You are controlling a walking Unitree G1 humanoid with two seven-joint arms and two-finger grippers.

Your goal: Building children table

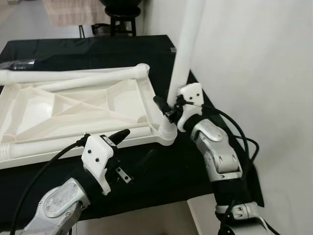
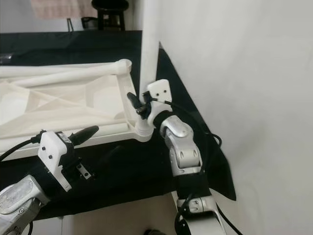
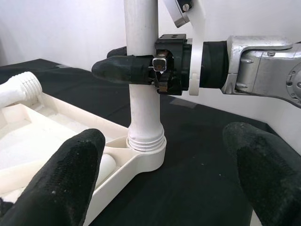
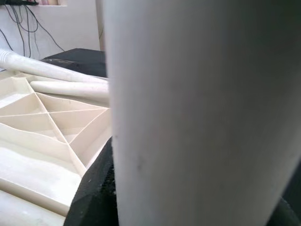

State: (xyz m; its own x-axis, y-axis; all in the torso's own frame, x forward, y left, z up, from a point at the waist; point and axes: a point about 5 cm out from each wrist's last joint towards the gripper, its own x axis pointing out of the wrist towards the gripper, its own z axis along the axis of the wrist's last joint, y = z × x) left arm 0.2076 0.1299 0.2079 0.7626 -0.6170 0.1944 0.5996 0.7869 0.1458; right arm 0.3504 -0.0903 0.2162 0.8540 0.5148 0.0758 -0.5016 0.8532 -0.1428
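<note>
The white children's table top [image 1: 73,105] lies upside down on a black cloth [image 1: 98,49]. A white leg [image 1: 185,49] stands upright in its near right corner socket [image 1: 167,134]. My right gripper [image 1: 168,110] is shut on this leg just above the socket; the left wrist view shows its black fingers [image 3: 117,69] clamped around the leg [image 3: 141,28]. My left gripper [image 1: 134,147] is open at the top's near edge, pointing at that corner and holding nothing. Other loose legs lie along the far edge [image 1: 73,75] and the near edge [image 1: 73,142].
A white wall [image 1: 254,58] rises close on the right, right behind the upright leg. A dark stool [image 1: 122,19] stands beyond the far end of the cloth. The cloth's front edge [image 1: 146,205] runs just under my left arm. A small dark object [image 1: 17,63] lies far left.
</note>
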